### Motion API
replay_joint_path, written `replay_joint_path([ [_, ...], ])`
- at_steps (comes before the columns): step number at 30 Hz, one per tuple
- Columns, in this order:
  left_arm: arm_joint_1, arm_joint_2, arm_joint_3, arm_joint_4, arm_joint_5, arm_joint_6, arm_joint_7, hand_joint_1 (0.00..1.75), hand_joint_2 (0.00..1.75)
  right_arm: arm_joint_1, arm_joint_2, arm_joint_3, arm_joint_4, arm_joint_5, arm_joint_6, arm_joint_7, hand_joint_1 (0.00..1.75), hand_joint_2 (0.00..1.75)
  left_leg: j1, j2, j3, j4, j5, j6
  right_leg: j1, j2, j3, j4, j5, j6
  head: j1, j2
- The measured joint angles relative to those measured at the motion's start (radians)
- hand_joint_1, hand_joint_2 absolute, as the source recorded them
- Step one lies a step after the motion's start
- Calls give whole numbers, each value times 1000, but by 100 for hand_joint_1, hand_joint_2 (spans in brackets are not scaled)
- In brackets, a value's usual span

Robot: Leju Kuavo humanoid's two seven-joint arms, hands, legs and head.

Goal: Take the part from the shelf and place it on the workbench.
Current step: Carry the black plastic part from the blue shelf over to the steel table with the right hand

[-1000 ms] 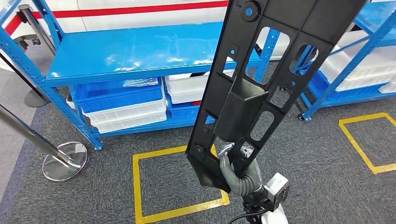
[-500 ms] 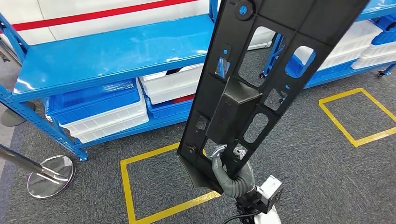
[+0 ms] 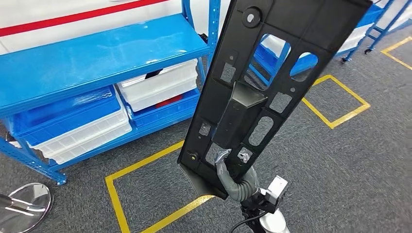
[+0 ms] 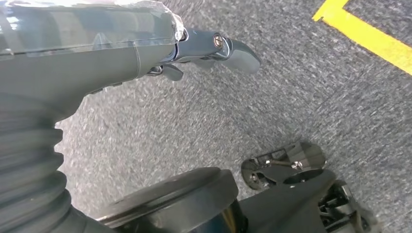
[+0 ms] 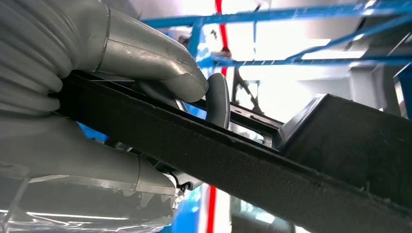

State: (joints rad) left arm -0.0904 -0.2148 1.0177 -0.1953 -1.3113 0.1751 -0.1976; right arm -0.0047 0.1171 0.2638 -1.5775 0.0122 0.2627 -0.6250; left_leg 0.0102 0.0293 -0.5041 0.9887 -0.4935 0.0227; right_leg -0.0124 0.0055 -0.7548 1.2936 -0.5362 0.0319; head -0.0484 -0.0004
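A long black plastic part (image 3: pixel 272 73) with several cut-outs and a boxy block in its middle stands nearly upright, leaning to the right. My right hand (image 3: pixel 233 177) grips its lower end from below. In the right wrist view the thumb and fingers (image 5: pixel 160 63) clamp the part's flat edge (image 5: pixel 272 165). The blue shelf (image 3: pixel 97 58) stands behind and to the left, its top board bare. My left hand (image 4: pixel 97 43) hangs over grey carpet with its fingers extended and nothing in it.
White bins (image 3: pixel 160 85) and a blue bin (image 3: pixel 63 109) fill the shelf's lower level. Yellow tape squares mark the carpet in front of me (image 3: pixel 145 160) and at the right (image 3: pixel 340 102). A chrome stanchion base (image 3: pixel 22 206) sits at bottom left. More blue racking (image 3: pixel 374 19) stands far right.
The whole picture has shifted left, so the camera has turned to the right. The part stays in my right hand at the same tilt.
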Motion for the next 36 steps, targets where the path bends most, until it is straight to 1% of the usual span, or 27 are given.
replay_joint_path([
  [1, 0, 0, 1, 0, -2, 0, 0, 0, 175, 0, -4, 0, 7, 0, -2, -2, 175, 175, 0, 13, -2, 2, 0, -1, -1, -4, 10, -6, 10, 0, 0, 0],
  [2, 0, 0, 2, 0, -5, 0, 3, 0, 175, 0, -7, 0, 13, -1, -4, -4, 175, 175, -1, 25, -3, 4, -1, -2, -1, -9, 36, -44, 31, 0, 0, 0],
  [4, -2, 0, 2, 0, -15, -1, 23, 0, 175, 0, -11, 0, 17, -2, -16, -9, 175, 175, -3, 45, -2, 7, -5, -8, 4, -40, 118, -180, 73, -11, 0, 0],
  [5, -3, 1, 2, 0, -19, -3, 38, 0, 175, 1, -11, 0, 16, -2, -26, -9, 175, 175, -5, 52, -1, 9, -7, -13, 9, -53, 144, -229, 83, -19, 0, 0],
  [6, -4, 1, 2, 0, -24, -6, 56, 0, 175, 5, -12, -2, 11, -2, -36, -7, 175, 175, -7, 60, 0, 9, -9, -18, 14, -61, 160, -260, 85, -29, 0, 0],
  [8, -7, 2, 2, 0, -34, -13, 83, 0, 175, 21, -12, -10, -8, 0, -52, 7, 175, 175, -10, 74, 4, 7, -10, -29, 18, -48, 158, -265, 85, -44, 0, 0],
  [9, -9, 2, 2, 0, -39, -16, 92, 0, 175, 32, -11, -16, -22, 2, -56, 16, 175, 175, -9, 72, 6, 8, -14, -35, 15, -39, 158, -268, 86, -50, 0, 0],
  [11, -12, 3, 1, 0, -49, -19, 97, 0, 175, 51, -9, -29, -49, 7, -58, 30, 175, 175, -6, 39, -5, 42, -45, -44, 8, -22, 159, -275, 92, -63, 0, 0],
  [13, -16, 4, 0, 0, -58, -20, 90, 0, 175, 66, -3, -39, -73, 9, -59, 36, 175, 175, -4, -5, -50, 154, -112, -50, 7, -5, 158, -278, 96, -72, 0, 0],
  [14, -20, 4, -1, 0, -63, -20, 84, 0, 175, 75, 1, -44, -84, 10, -60, 38, 175, 175, -4, -13, -78, 224, -142, -51, 8, 5, 157, -277, 97, -74, 0, 0],
  [15, -23, 4, -4, 0, -69, -20, 77, 0, 175, 86, 5, -50, -94, 11, -62, 39, 175, 175, -4, -17, -99, 277, -159, -52, 10, 17, 157, -277, 97, -75, 0, 0],
  [16, -26, 5, -8, 0, -76, -19, 71, 0, 175, 98, 9, -56, -103, 13, -64, 40, 175, 175, -4, -18, -105, 297, -157, -51, 11, 28, 157, -275, 97, -75, 0, 0],
  [17, -27, 5, -14, 0, -83, -18, 66, 0, 175, 109, 13, -63, -113, 15, -68, 40, 175, 175, -4, -21, -94, 276, -133, -48, 12, 42, 158, -274, 97, -75, 0, 0],
  [18, -27, 6, -20, 0, -89, -17, 63, 0, 175, 119, 18, -70, -122, 18, -70, 40, 175, 175, -4, -29, -67, 217, -94, -44, 13, 57, 159, -272, 97, -75, 0, 0],
  [20, -25, 13, -30, 0, -97, -17, 62, 0, 175, 134, 27, -83, -136, 23, -75, 39, 175, 175, -3, -82, -13, 83, -27, -31, 12, 85, 155, -269, 100, -71, 0, 0],
  [22, -26, 18, -38, 0, -100, -18, 63, 0, 175, 144, 34, -92, -142, 25, -76, 36, 175, 175, -4, -122, 8, 21, -12, -23, 6, 109, 141, -266, 108, -59, 0, 0],
  [24, -31, 19, -46, 0, -101, -18, 64, 0, 175, 154, 39, -102, -148, 26, -75, 33, 175, 175, -4, -107, 10, 4, -13, -18, 3, 130, 128, -267, 118, -43, 0, 0],
  [25, -33, 19, -48, 0, -101, -18, 65, 0, 175, 160, 40, -107, -150, 26, -75, 31, 175, 175, -1, -94, 12, -5, -9, -15, 5, 121, 123, -265, 118, -37, 0, 0],
  [27, -33, 20, -49, 0, -101, -18, 73, 0, 175, 165, 41, -116, -153, 27, -75, 28, 175, 175, 5, -65, 17, -21, 0, -7, 11, 69, 100, -218, 87, -28, 0, 0],
  [28, -32, 22, -50, 0, -103, -19, 80, 0, 175, 167, 42, -118, -154, 27, -76, 27, 175, 175, 4, -49, 19, -23, 2, -5, 10, 35, 75, -165, 56, -25, 1, 0],
  [29, -31, 24, -51, 0, -107, -21, 89, 0, 175, 169, 44, -120, -154, 28, -76, 27, 175, 175, 3, -34, 19, -24, 2, -4, 7, 15, 44, -99, 22, -21, 1, 0],
  [30, -29, 27, -53, 0, -111, -25, 99, 0, 175, 171, 46, -123, -154, 28, -77, 28, 175, 175, 3, -18, 19, -23, 1, -4, 3, 5, 15, -37, -3, -16, 1, 0],
  [31, -28, 30, -55, 0, -115, -29, 109, 0, 175, 175, 48, -125, -155, 28, -78, 28, 175, 175, 3, -2, 19, -23, 0, -6, -1, 0, -1, 0, -12, -13, 1, 0],
  [32, -28, 34, -57, 0, -119, -34, 121, 0, 175, 179, 50, -129, -157, 28, -79, 29, 175, 175, 3, 12, 21, -23, -1, -8, -5, -4, 4, 0, -2, -9, 1, 0],
  [33, -28, 38, -61, 0, -122, -41, 133, 0, 175, 183, 52, -131, -162, 27, -79, 30, 175, 175, 3, 25, 23, -22, -4, -11, -9, -12, 31, -43, 24, -7, 1, 0],
  [34, -29, 42, -63, 0, -124, -47, 146, 0, 175, 187, 55, -134, -168, 27, -78, 31, 175, 175, 3, 37, 27, -20, -8, -15, -11, -29, 74, -114, 55, -6, 1, 0],
  [36, -30, 50, -68, 0, -124, -57, 167, 0, 175, 187, 61, -137, -180, 26, -75, 35, 175, 175, -1, 57, 31, -16, -17, -27, -6, -65, 143, -233, 87, -16, 1, 0],
])
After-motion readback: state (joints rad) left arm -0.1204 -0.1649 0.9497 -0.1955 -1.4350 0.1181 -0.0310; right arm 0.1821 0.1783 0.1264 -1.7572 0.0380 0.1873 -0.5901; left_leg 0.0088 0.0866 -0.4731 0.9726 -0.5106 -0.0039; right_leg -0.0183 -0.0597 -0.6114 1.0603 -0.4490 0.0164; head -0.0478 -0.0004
